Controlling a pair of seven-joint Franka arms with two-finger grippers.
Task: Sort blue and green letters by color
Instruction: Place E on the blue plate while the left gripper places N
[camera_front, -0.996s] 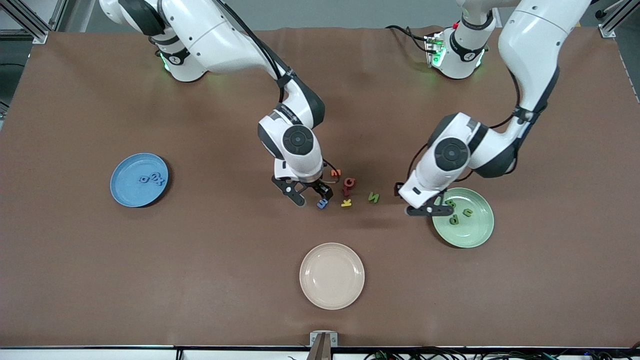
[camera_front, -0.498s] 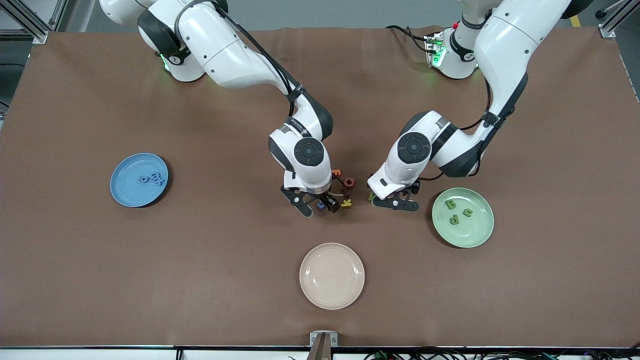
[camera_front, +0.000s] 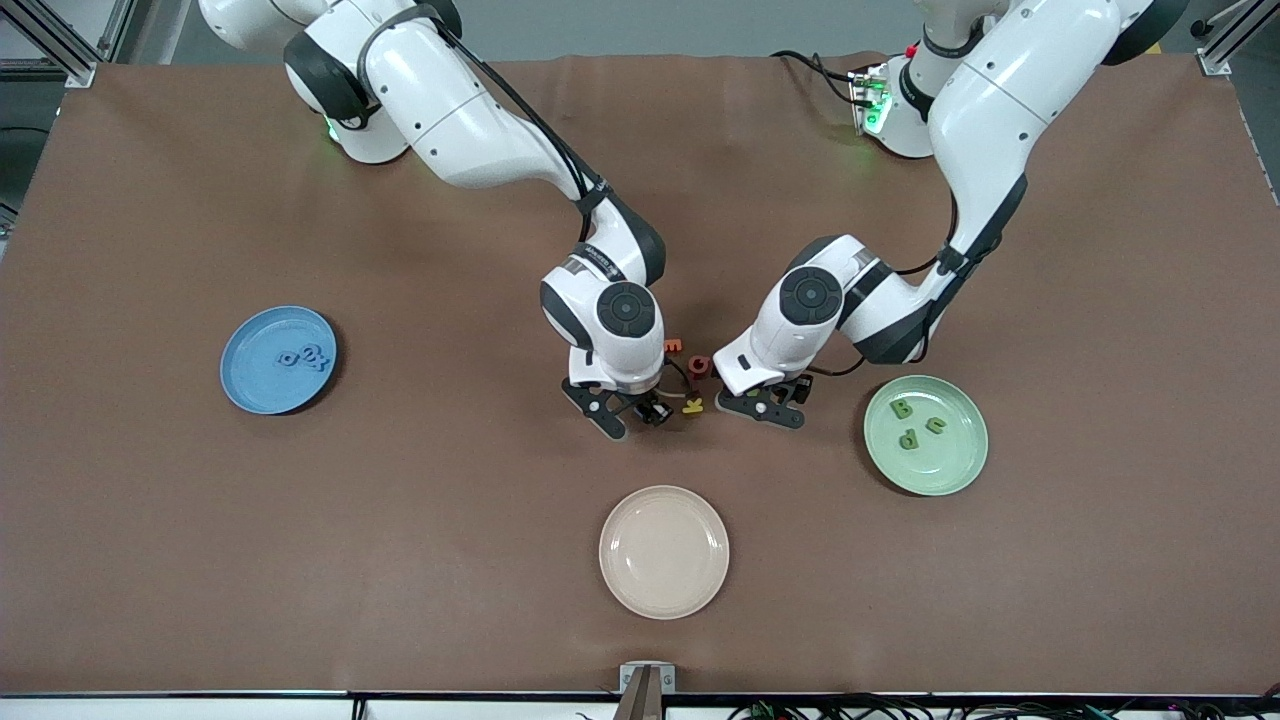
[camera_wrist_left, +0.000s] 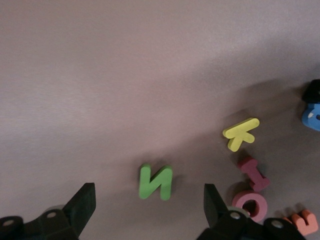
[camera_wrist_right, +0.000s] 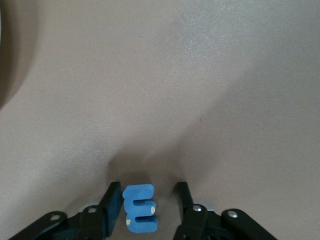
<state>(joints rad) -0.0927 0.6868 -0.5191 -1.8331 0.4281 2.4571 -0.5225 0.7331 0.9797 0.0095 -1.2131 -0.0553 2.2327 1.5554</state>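
In the right wrist view a blue letter E (camera_wrist_right: 140, 207) lies flat on the table between the fingers of my right gripper (camera_wrist_right: 148, 190). One finger touches it and the other stands off with a gap, so the gripper is open. My left gripper (camera_wrist_left: 149, 190) is wide open low over a green letter N (camera_wrist_left: 155, 182), which lies on the table between its fingertips. In the front view both grippers (camera_front: 633, 415) (camera_front: 765, 410) hang over the letter cluster mid-table and hide these two letters. Three green letters (camera_front: 908, 424) lie in the green plate (camera_front: 950, 468), and blue letters (camera_front: 305, 357) in the blue plate (camera_front: 245, 345).
A yellow K (camera_front: 692, 405), a red O (camera_front: 698, 365) and an orange letter (camera_front: 673, 346) lie between the two grippers. A beige plate (camera_front: 664, 590) stands nearer the front camera. The blue plate is toward the right arm's end, the green plate toward the left arm's.
My left gripper has swung from the green plate to over the green N. My right gripper's fingers have narrowed around the blue E.
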